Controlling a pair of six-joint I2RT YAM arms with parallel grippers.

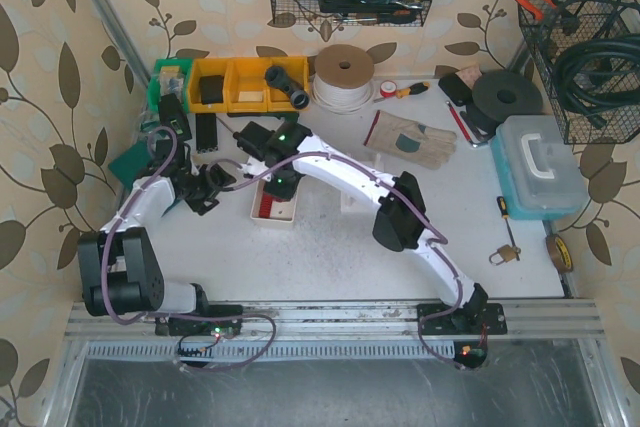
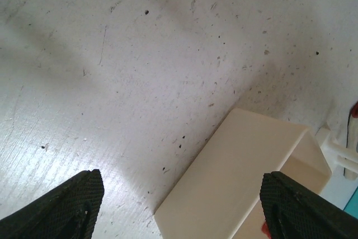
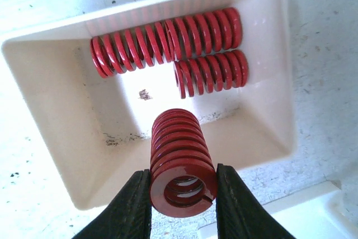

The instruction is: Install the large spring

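Note:
My right gripper (image 3: 183, 194) is shut on a large red coil spring (image 3: 180, 155) and holds it end-on just above the near wall of a cream tray (image 3: 50, 110). Three more red springs lie at the tray's far side, two end to end and one beside them. In the top view the right gripper (image 1: 283, 179) hangs over the tray (image 1: 272, 212). My left gripper (image 1: 207, 190) sits just left of the tray, open and empty. In the left wrist view it (image 2: 187, 205) hovers over the tray's outer wall (image 2: 246, 166).
Yellow bins (image 1: 235, 84), a green bin (image 1: 170, 77) and a tape roll (image 1: 343, 75) stand at the back. Gloves (image 1: 408, 137), a blue case (image 1: 535, 165) and a padlock (image 1: 503, 253) lie to the right. A white part (image 3: 291, 216) lies beside the tray.

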